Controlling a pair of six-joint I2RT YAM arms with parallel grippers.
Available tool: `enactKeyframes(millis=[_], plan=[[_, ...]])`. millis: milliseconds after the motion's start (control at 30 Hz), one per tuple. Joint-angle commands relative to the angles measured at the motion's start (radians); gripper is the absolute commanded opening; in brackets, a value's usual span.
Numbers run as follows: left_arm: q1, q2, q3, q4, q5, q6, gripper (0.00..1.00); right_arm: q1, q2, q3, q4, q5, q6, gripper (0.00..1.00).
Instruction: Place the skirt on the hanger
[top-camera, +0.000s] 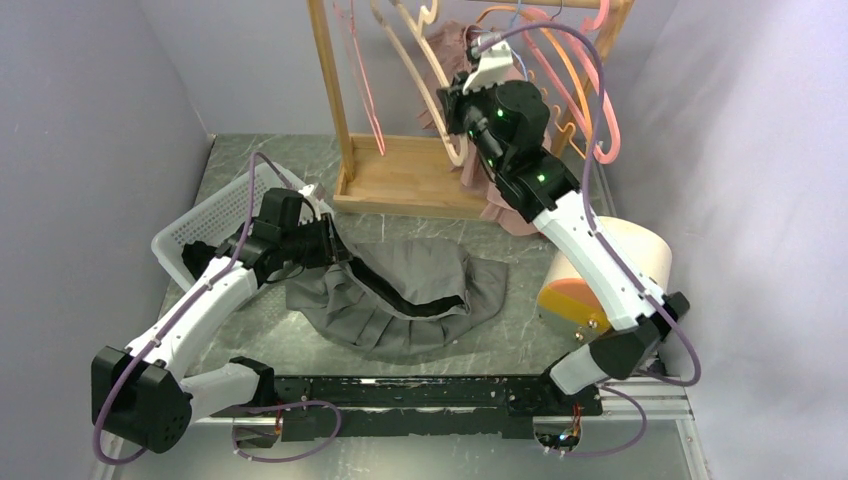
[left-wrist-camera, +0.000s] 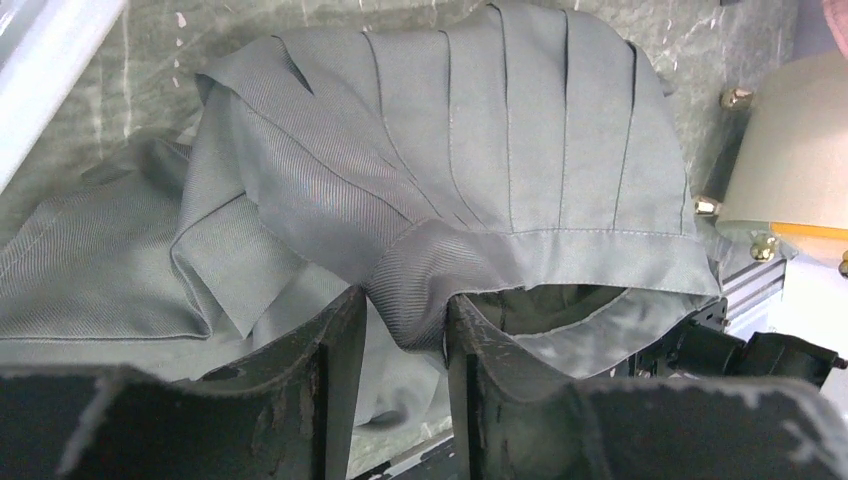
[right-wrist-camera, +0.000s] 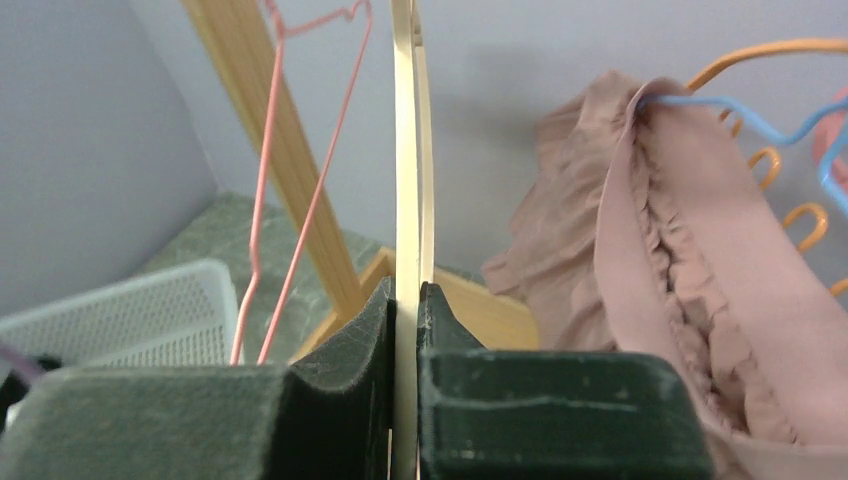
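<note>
While low left fingers pinch skirt fold, right arm stretches up, right fingers clamping hanger.

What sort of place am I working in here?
Probably a lab test cell set up for laundry work, not a home: plain walls box in the table, which holds a wooden rack, several hangers, a white basket and a grey skirt.

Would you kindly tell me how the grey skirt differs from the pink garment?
The grey skirt lies crumpled on the table; the pink garment hangs from a blue hanger. The grey skirt is pleated, the pink garment ruffled. The left pincer pinches the grey skirt; no pincer holds the pink garment. Both are clothing.
</note>
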Motion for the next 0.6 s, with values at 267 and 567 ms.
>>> enactKeyframes(millis=[267, 567], plan=[[0.013, -0.020, 0.079, -0.029, -0.126, 0.007, 0.55, -0.002, -0.570, -0.556, -0.051, -0.125, 0.122, 0.00], [0.014, -0.132, 0.127, -0.042, -0.158, 0.059, 0.68, -0.002, -0.825, -0.624, -0.194, -0.114, 0.164, 0.00]])
